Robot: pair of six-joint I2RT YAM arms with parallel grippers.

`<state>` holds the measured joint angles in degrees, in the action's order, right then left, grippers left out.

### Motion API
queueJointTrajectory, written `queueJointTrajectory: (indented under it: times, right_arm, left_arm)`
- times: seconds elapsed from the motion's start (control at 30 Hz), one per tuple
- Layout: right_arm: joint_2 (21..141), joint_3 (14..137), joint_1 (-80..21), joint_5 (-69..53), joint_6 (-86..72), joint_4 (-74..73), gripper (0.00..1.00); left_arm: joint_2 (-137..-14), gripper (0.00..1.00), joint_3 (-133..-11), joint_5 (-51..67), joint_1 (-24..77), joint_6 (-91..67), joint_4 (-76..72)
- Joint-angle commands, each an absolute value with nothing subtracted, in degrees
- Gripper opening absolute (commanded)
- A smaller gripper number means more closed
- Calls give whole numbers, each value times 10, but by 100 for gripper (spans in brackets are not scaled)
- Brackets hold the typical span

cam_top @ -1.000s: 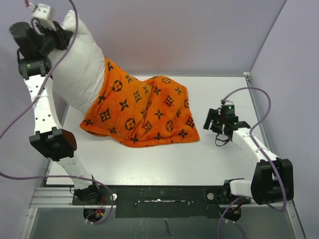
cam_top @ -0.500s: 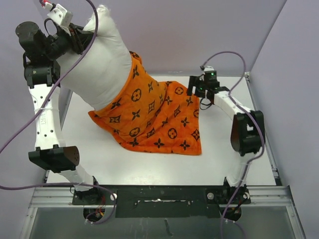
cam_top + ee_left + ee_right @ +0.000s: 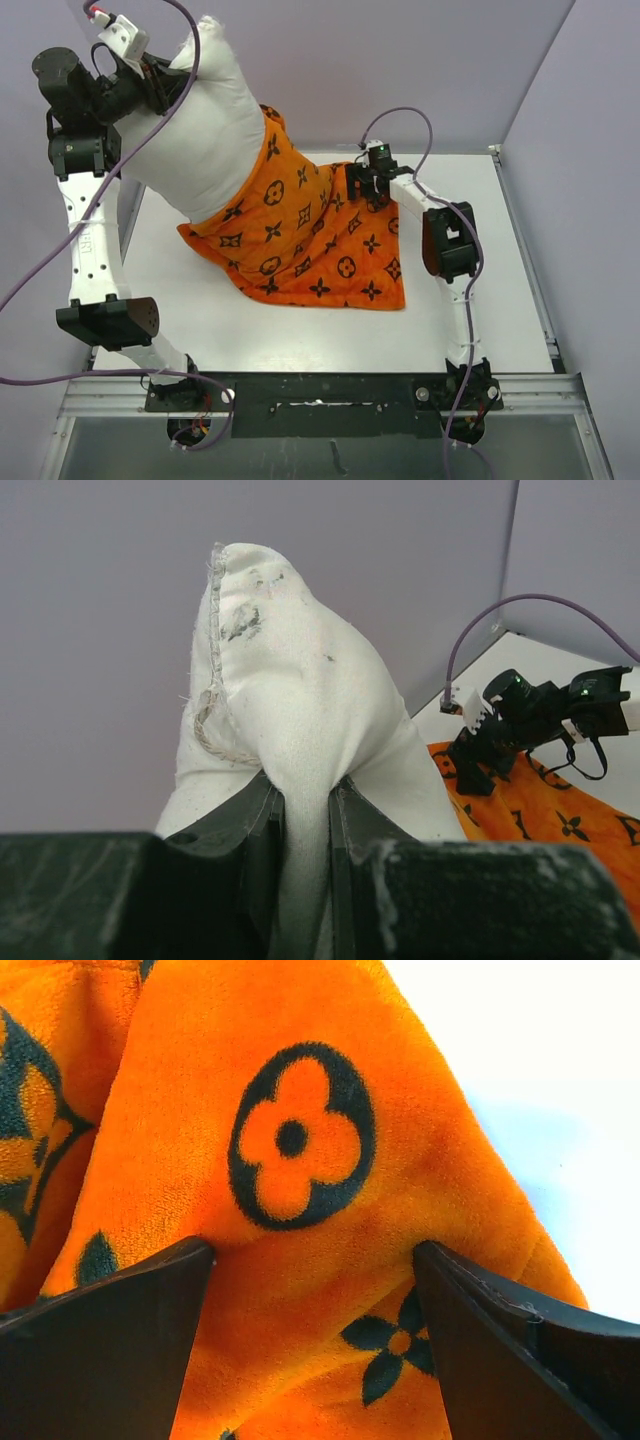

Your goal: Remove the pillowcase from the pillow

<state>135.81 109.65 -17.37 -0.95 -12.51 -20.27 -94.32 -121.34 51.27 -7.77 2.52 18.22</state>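
Orange pillowcase (image 3: 300,1160) fabric bulges between the right gripper's (image 3: 312,1250) widely spread fingers (image 3: 110,1330). The left gripper (image 3: 305,798) pinches a corner of the white pillow (image 3: 300,680), raised above its fingers. Only the overhead view shows the pillow's lower half inside the pillowcase, which trails onto the table (image 3: 300,325).

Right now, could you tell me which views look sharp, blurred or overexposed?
Top external: even light, sharp, the pillowcase casting little shadow. Left wrist: the pillow seam crisp, the near left claw body soft. Right wrist: fabric pile sharp, the table washed out white.
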Motion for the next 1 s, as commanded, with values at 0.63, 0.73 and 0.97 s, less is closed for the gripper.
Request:
queueJointTrajectory:
  times: [0.63, 0.73, 0.97]
  right_arm:
    - [1083, 840, -84, 114, -242, -137, 0]
    - [1009, 780, -49, 145, -278, -136, 0]
    - [887, 666, 36, 193, -368, -192, 0]
  left_arm:
    - [-959, 0, -1317, 374, -61, 124, 178]
    - [-973, 0, -1355, 333, -70, 133, 179]
    - [-985, 0, -1406, 306, -121, 139, 154]
